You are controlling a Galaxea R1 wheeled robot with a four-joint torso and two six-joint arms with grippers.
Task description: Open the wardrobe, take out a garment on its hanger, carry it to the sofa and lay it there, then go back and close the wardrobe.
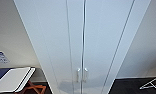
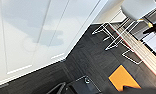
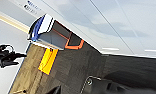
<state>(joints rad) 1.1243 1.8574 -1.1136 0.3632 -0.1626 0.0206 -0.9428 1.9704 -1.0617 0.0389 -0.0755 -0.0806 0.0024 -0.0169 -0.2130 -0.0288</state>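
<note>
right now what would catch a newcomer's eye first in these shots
The tall white wardrobe fills the middle of the head view, both doors shut, its two small handles side by side low at the centre seam. Left of its foot sits a white slab on an orange stand, on dark carpet. Right of it, the white wire legs of a chair rest on the floor.

Wall sign [image 1: 0,57]: blue and white, by the head view's left edge; its print is too blurred to read.
Wardrobe [image 1: 99,37]: doors plain white, bearing no lettering.
Readable text: none.
</note>
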